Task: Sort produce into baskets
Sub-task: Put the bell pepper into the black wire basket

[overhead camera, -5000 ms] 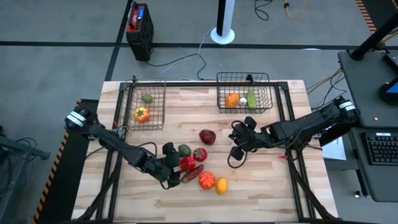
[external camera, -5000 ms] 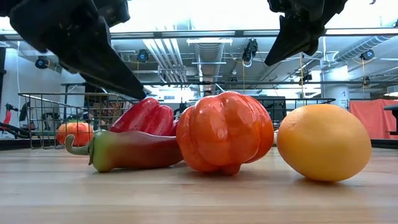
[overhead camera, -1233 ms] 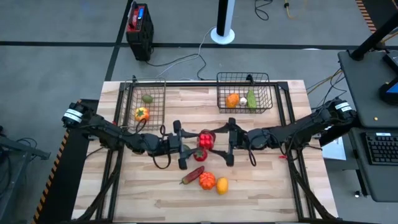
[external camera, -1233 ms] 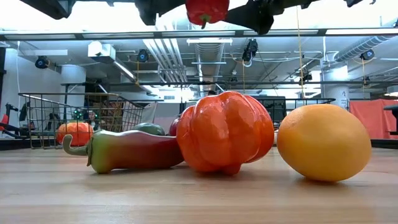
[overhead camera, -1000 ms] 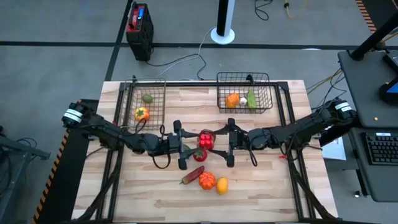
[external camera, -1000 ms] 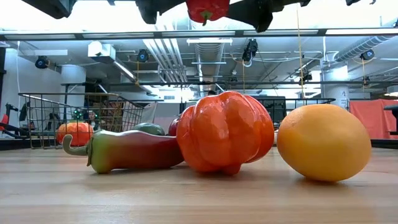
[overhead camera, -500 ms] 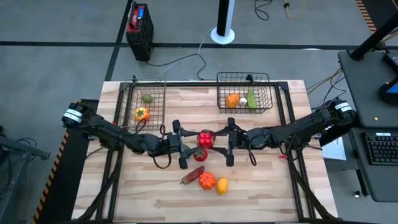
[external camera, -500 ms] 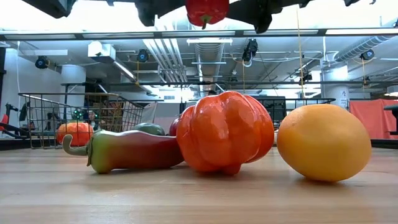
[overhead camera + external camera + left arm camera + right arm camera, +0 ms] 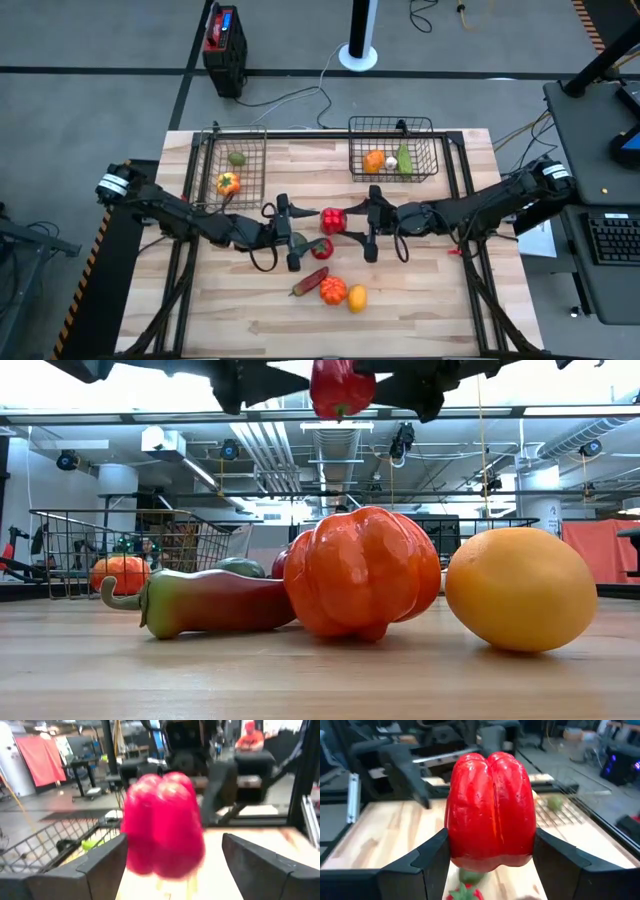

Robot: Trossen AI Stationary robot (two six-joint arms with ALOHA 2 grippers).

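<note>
A red bell pepper (image 9: 333,220) hangs above the table's middle; the low view shows it (image 9: 337,385) high above the produce on the wood. My right gripper (image 9: 352,223) reaches in from the right and is shut on it. My left gripper (image 9: 305,232) faces it from the left and is open. In the left wrist view its fingers (image 9: 100,865) stand on either side of the pepper (image 9: 162,825) with gaps. The left basket (image 9: 250,190) holds two pieces. The right basket (image 9: 392,125) holds an orange (image 9: 374,160) and a green piece (image 9: 404,158). My right gripper pinches the red bell pepper by its two opposite sides (image 9: 455,845) between its two fingers (image 9: 432,862). The fingers come in level from the table's right. The pepper is lifted clear of the table, its green stem end (image 9: 340,410) pointing down.
On the wood near the front lie a red-green chili (image 9: 308,282), an orange-red ribbed piece (image 9: 332,290) and a yellow-orange fruit (image 9: 356,298). A strawberry (image 9: 321,248) lies under the grippers. A black box with a red top (image 9: 223,45) stands on the floor beyond the table.
The pepper has shifted slightly toward the table's right, away from my left gripper, which has let go of it. It now stays with my right gripper. In the low view it hangs much higher than at first. Both arms have moved.
</note>
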